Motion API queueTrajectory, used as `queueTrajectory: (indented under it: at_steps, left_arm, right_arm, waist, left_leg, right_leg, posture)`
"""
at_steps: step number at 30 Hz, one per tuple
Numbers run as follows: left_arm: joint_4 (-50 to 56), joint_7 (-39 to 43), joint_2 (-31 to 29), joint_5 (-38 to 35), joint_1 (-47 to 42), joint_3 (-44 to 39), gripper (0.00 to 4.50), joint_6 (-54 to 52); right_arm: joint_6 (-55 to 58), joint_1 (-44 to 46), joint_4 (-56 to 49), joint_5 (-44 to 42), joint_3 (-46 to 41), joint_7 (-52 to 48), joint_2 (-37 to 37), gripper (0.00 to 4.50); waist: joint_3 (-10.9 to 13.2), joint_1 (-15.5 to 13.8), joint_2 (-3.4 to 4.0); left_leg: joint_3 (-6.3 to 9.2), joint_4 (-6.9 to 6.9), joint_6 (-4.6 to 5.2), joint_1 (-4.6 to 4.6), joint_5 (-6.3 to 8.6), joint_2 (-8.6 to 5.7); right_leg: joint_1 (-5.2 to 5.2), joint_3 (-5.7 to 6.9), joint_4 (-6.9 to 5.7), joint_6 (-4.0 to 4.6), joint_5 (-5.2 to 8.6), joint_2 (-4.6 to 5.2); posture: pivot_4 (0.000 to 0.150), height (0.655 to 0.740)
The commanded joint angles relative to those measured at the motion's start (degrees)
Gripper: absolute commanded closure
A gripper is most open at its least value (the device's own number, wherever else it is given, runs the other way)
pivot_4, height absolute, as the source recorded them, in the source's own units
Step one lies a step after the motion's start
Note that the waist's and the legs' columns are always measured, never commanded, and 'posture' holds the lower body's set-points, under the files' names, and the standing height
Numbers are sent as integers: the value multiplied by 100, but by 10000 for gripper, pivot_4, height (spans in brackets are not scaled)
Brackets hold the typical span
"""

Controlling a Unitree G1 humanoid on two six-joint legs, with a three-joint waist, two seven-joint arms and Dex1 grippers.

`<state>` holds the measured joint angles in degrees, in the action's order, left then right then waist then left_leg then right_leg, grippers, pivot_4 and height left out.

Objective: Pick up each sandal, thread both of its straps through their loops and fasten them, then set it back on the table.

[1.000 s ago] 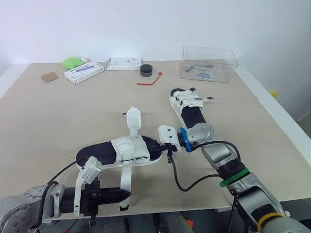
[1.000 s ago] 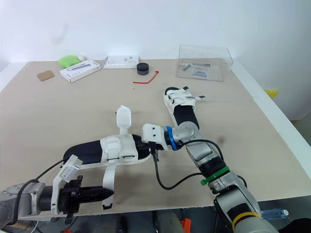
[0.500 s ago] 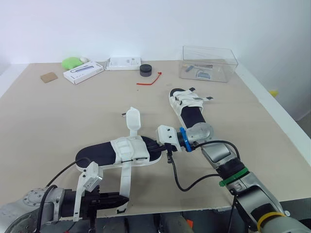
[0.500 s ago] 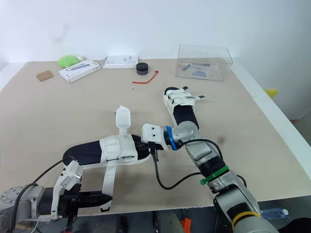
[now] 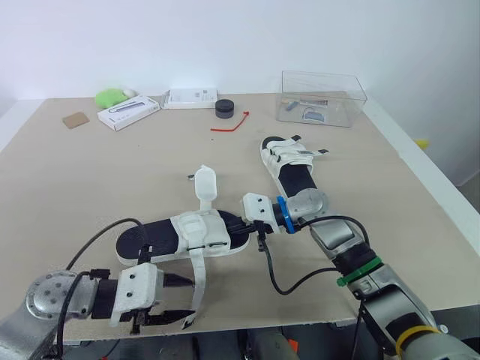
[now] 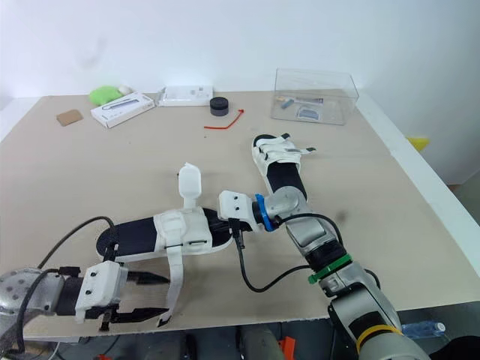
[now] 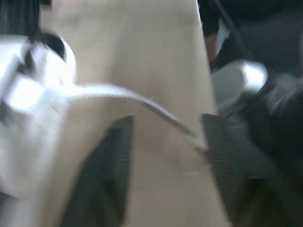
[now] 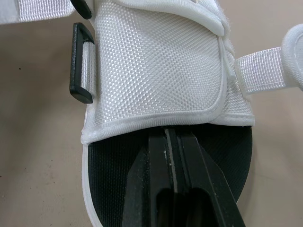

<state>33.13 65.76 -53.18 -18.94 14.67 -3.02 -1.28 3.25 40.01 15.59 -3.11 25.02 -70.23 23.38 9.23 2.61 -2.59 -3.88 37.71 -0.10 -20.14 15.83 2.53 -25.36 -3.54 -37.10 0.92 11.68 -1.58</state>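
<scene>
left gripper (image 6: 160, 295) spread around strap (image 6: 174, 274) — right gripper (image 8: 170, 139) pinched inside sandal (image 5: 150, 236).

Sandal (image 5: 187, 236): upper was white woven mesh cloth with a smooth bound edge; footbed black, finely grained, matt. Strap (image 7: 109, 92) was white ribbed webbing; loop (image 8: 76, 61) smooth black plastic. Table (image 5: 90, 172) looked matt, beige, board-like. Box (image 5: 322, 97) was clear glossy plastic.

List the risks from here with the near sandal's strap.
1. The left gripper is open around the loose strap near the table edge; closing off-centre may miss it.
2. The right gripper, shut inside the near sandal, may let it slide when the strap is pulled.
</scene>
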Motion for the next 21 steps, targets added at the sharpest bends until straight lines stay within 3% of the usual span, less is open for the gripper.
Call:
queueTrajectory:
  at_steps: [1, 6, 8, 21]
  left_arm:
    - [-388, 271, -78, 512, -161, -145, 14969, 1401]
    - [-1144, 213, 6, 1285, -715, -234, 14969, 3941]
    - [-1356, 130, 16, 1405, -962, -123, 14969, 4452]
    - [-1364, 109, 24, 1673, -1924, 1295, 14969, 4388]
  right_arm:
    - [110, -79, 343, 345, 191, 0, 70, 45000]
    - [110, -69, 372, 339, 179, -8, 62, 45000]
    - [115, -59, 387, 338, 178, -15, 57, 45000]
    - [155, -62, 352, 345, 164, 4, 62, 45000]
  waist:
    - [0, 0, 0]
    - [0, -4, -1]
    - [-1, -5, -1]
    - [-2, 2, -2]
  left_leg:
    - [-2, -1, 0, 0, 0, 1]
    - [-10, -8, 1, -1, 1, 4]
    - [-14, -8, 2, 0, 0, 5]
    - [-59, -13, 12, 13, 2, 10]
  right_leg:
    - [-1, 0, 0, 0, 0, 0]
    - [-2, -2, 2, 0, 0, 1]
    - [-1, -2, 2, 4, -3, 4]
    - [-1, -31, 1, -11, -13, -2]
  posture:
    - [1500, 7400]
    - [1500, 7400]
    - [1500, 7400]
    - [1500, 7400]
